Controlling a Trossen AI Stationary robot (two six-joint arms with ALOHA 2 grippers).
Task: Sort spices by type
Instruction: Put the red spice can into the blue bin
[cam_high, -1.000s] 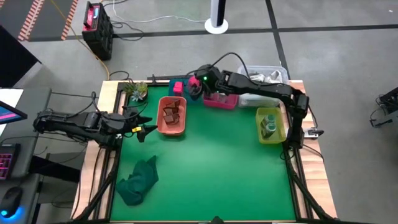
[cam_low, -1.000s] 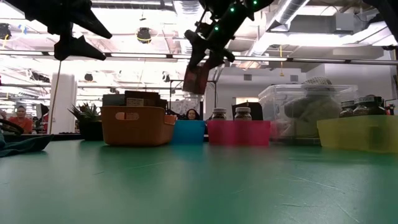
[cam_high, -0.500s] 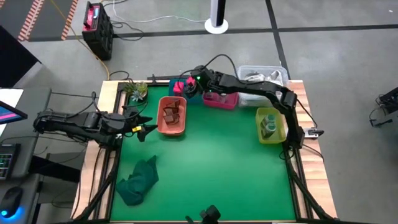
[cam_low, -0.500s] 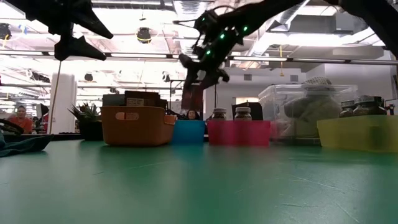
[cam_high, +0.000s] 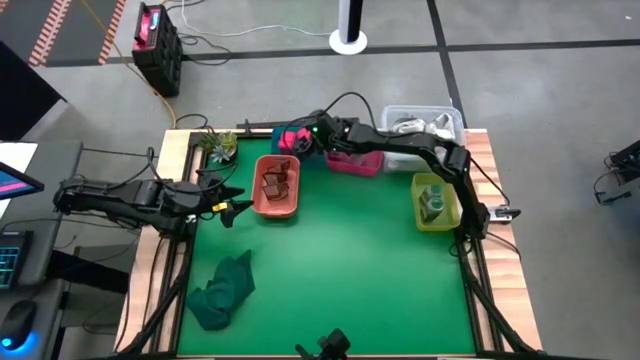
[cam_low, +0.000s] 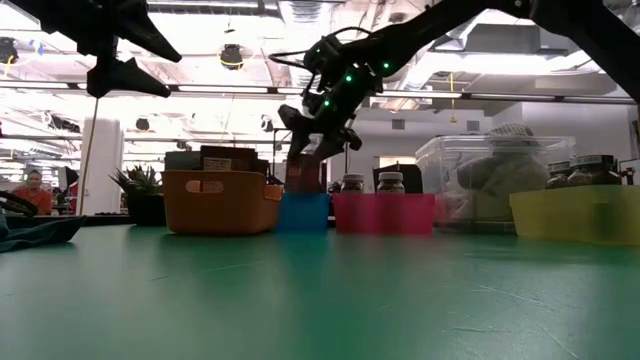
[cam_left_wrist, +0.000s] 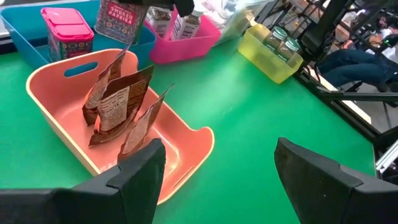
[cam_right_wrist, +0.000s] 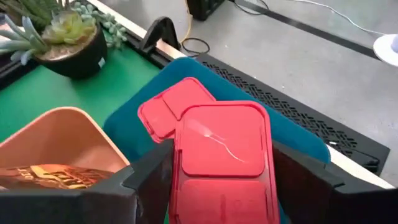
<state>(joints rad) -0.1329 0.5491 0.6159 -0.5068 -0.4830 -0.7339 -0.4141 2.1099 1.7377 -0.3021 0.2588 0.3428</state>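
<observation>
Carried leftward and lower toward upper centre, right gripper clamped on magenta box above blue bin; best lowered straight beside second magenta box before releasing; left gripper parked apart, mid-left.

Overhead, table-level and both wrist views apparently share the blue bin.

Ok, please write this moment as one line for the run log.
right gripper: holds magenta box over blue bin | second magenta box already inside | left gripper: open, waiting at left edge
</observation>
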